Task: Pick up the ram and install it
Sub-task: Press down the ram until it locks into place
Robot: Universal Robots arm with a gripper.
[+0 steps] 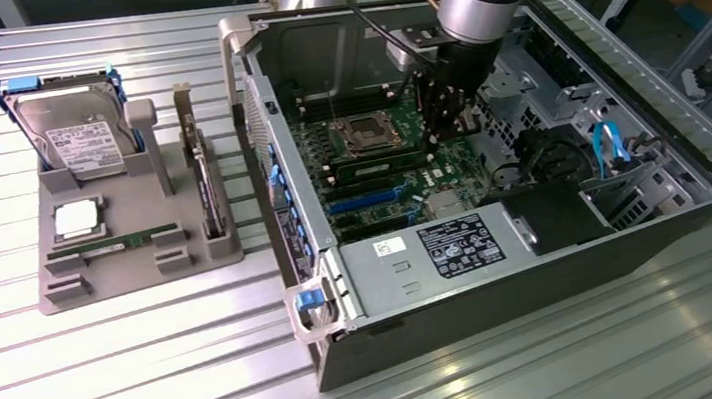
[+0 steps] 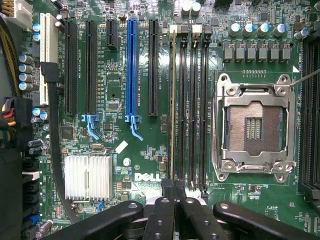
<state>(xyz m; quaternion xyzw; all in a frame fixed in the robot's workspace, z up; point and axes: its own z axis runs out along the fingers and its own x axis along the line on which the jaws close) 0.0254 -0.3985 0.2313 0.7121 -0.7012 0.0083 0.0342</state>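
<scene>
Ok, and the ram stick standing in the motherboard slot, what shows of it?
The ram stands on edge in the black memory slot farthest from the CPU socket. From above it reads as a long, thin, pale-edged strip running the slot's length. The shut hand sits over one end, apparently touching it. Whether it is fully seated cannot be told.

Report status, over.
Ram edge-on in memory slot near CPU socket. Gripper shut, tips over its end. Nothing in the way.
</scene>
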